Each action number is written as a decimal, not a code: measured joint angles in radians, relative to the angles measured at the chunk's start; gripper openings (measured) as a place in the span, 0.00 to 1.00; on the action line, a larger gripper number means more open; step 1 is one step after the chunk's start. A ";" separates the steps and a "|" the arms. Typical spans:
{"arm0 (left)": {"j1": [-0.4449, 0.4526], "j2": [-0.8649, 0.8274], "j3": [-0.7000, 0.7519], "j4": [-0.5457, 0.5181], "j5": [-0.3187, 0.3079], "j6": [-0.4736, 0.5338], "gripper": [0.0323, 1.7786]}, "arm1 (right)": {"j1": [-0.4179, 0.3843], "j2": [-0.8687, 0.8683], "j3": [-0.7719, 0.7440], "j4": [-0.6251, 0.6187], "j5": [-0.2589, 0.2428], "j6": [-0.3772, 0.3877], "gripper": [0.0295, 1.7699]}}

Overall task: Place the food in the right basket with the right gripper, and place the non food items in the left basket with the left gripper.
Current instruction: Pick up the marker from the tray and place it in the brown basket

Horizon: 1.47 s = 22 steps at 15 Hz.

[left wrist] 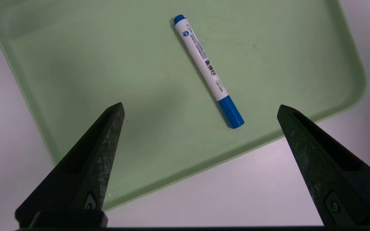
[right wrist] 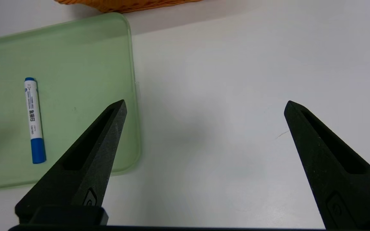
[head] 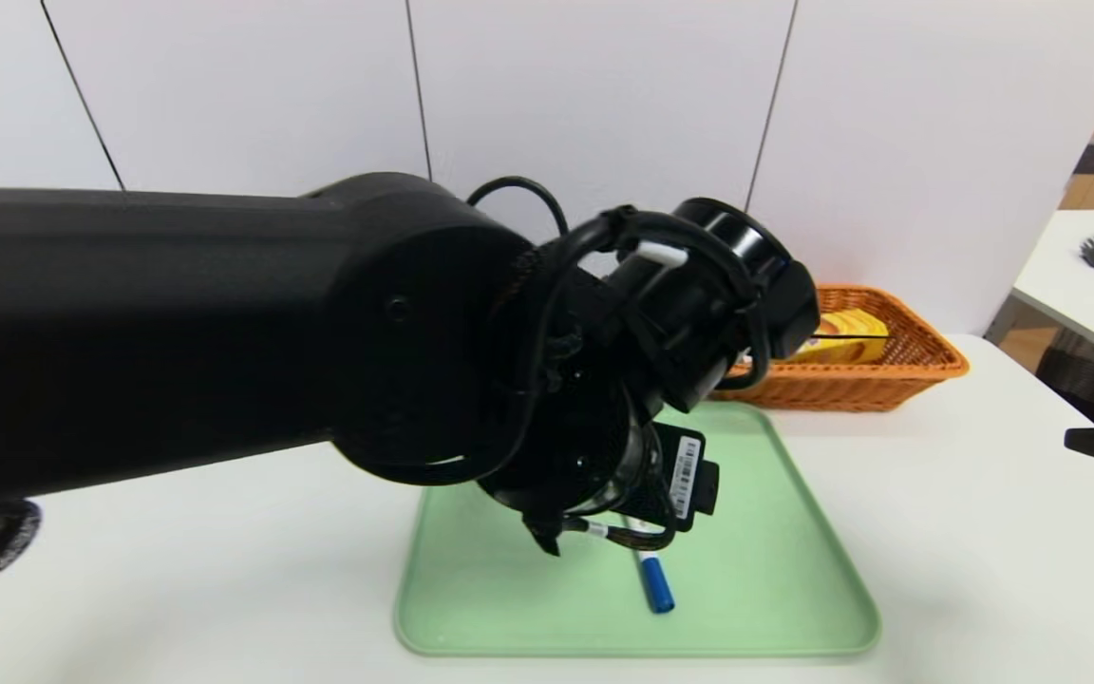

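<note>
The left end effector (left wrist: 199,112) hangs above the near edge of the shallow pale-green plastic tray (left wrist: 75,64), its two black tapered fingers (left wrist: 101,141) spread wide with nothing between them. Just past it, on the tray floor, lies the white marker with a blue cap (left wrist: 208,70), flat and slanting, cap end nearer the fingers; its barrel carries dark printed Chinese characters and a small round blue logo, too small to read. The right end effector (right wrist: 204,106) hovers over the bare white bench (right wrist: 236,80) beside the tray's right edge, fingers (right wrist: 104,134) also fully apart and empty. In the head view the left arm's black body fills most of the foreground and hides much of the tray. Farther back on the right sits the rectangular orange-tan woven wicker basket (head: 927,347), touching the tray's far corner, with the yellow-and-white chip carton (head: 846,337) lying inside it. The carton's lettering cannot be made out.
</note>
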 joint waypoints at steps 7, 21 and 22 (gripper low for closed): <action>-0.002 0.211 -0.126 0.115 0.119 -0.220 0.95 | -0.008 -0.030 -0.014 0.008 -0.001 -0.001 0.96; -0.037 0.272 -0.130 0.059 0.222 -0.279 0.95 | -0.009 -0.164 0.012 0.070 -0.005 -0.002 0.96; -0.037 0.276 -0.130 0.047 0.227 -0.280 0.95 | -0.009 -0.170 0.012 0.077 -0.005 -0.002 0.96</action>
